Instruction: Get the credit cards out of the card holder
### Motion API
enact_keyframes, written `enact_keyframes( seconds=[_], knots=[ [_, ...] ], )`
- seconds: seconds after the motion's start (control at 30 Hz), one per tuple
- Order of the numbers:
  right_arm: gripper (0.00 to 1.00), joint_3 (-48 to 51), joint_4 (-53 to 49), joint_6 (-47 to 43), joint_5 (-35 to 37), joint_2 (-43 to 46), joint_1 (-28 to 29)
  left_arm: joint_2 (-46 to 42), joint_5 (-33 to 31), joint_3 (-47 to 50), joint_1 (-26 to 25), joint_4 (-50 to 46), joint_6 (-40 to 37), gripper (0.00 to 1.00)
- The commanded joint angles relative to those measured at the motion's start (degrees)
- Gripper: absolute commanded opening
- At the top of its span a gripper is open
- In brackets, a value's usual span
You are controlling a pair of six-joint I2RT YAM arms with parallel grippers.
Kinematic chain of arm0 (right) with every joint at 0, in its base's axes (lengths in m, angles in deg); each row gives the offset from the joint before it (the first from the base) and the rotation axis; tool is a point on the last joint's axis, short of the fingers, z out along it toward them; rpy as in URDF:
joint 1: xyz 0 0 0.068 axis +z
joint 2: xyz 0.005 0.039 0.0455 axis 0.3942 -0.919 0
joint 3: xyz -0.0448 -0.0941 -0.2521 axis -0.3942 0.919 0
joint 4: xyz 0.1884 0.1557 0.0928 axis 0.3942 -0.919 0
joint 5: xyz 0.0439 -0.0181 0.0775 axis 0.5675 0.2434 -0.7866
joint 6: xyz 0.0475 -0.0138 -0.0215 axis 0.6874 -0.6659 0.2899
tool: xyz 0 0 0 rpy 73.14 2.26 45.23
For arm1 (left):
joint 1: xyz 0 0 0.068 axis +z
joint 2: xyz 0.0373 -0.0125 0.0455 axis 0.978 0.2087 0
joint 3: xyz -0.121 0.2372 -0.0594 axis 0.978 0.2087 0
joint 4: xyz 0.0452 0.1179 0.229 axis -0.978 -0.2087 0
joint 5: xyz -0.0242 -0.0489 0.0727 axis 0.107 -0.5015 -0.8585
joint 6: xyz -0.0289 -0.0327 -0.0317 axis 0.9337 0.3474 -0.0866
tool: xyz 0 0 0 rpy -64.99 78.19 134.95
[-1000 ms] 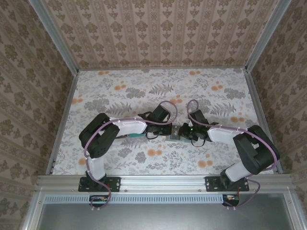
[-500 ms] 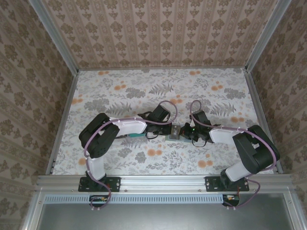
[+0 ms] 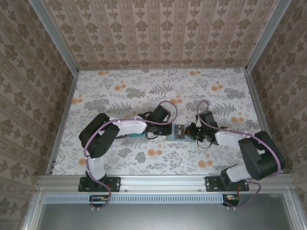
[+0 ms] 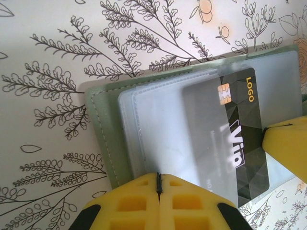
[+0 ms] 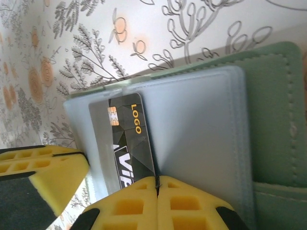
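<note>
Jaws pinched both sides, left gripper [image 4: 158,191] on card holder [image 4: 103,129], right gripper [image 5: 156,191] on black credit card [image 5: 132,139]; looks mid-extraction, next wants a straight rightward pull.

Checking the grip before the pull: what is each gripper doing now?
Left gripper: shut on the card holder's edge.
Right gripper: shut on the dark credit card.

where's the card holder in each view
top external: card holder near picture centre, slightly right and low.
left wrist: card holder centre to right, green edge at left.
right wrist: card holder across the middle, green cover at right.
shared landmark: black logo card tucked in it, in both wrist views.
</note>
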Motion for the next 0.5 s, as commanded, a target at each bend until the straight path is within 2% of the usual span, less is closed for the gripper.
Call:
enact_keyframes(
  seconds=[0.0,0.17,0.23,0.47],
  knots=[
    [0.0,0.72,-0.65,-1.5,-2.45,0.72,-0.31,0.89,0.14,0.56,0.31,-3.73,-0.37,0.0],
    [0.01,0.11,-0.04,-2.31,-3.81,0.04,-0.32,-0.34,0.25,-0.65,-0.33,-4.34,-0.29,0.01],
    [0.01,0.11,-0.13,-2.5,-3.64,-0.13,-0.33,-1.26,-0.18,-1.97,-0.97,-5.61,-0.72,0.12],
    [0.0,0.11,-0.56,-2.61,-3.06,-0.27,-0.32,-1.92,-2.57,-6.11,-3.1,-8.77,-2.36,0.13]
  ],
)
